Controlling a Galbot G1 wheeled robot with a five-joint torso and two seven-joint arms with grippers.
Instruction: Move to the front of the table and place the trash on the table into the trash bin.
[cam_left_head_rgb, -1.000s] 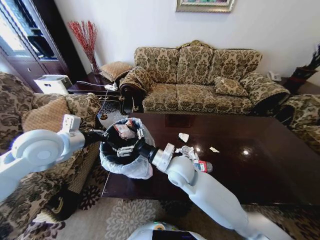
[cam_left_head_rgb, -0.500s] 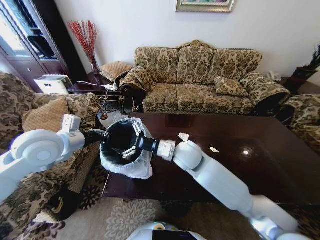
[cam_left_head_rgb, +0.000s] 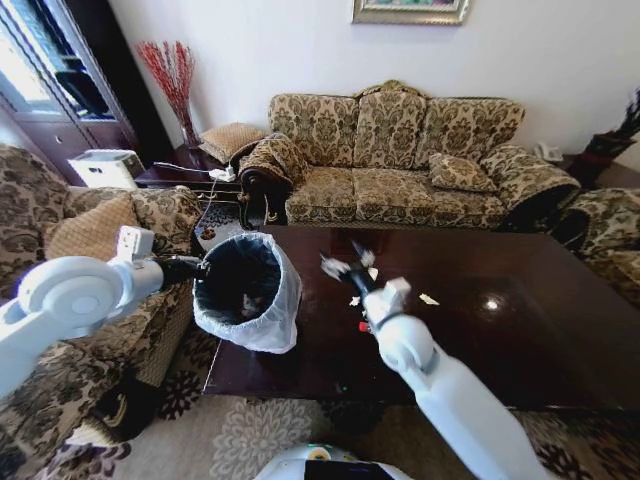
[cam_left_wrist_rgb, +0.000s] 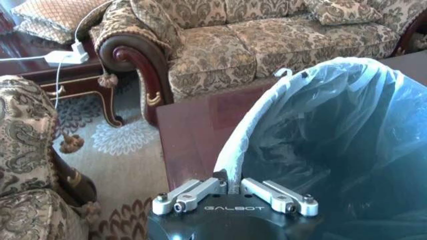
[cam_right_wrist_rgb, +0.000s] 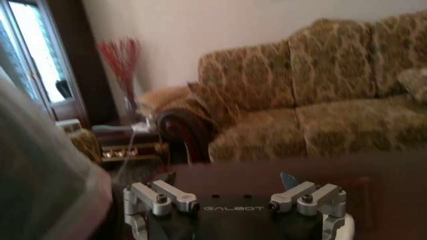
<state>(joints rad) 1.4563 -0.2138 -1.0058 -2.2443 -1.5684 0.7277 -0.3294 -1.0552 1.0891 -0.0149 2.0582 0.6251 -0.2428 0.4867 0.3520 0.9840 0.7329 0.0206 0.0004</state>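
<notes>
Daylight pours in from the window (cam_left_head_rgb: 30, 75) on the robot's left, leaving the room evenly bright. The glossy table (cam_left_head_rgb: 520, 330) throws back small white glare spots. The head view bends at its edges like a fisheye. The right wrist view is soft and smeared throughout; the left wrist view stays crisp, the bin bag (cam_left_wrist_rgb: 333, 125) glowing translucent.

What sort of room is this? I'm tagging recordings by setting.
Most likely a home living room: a patterned sofa faces a dark glossy table, with a framed picture on the wall and dried red branches in the corner.
</notes>
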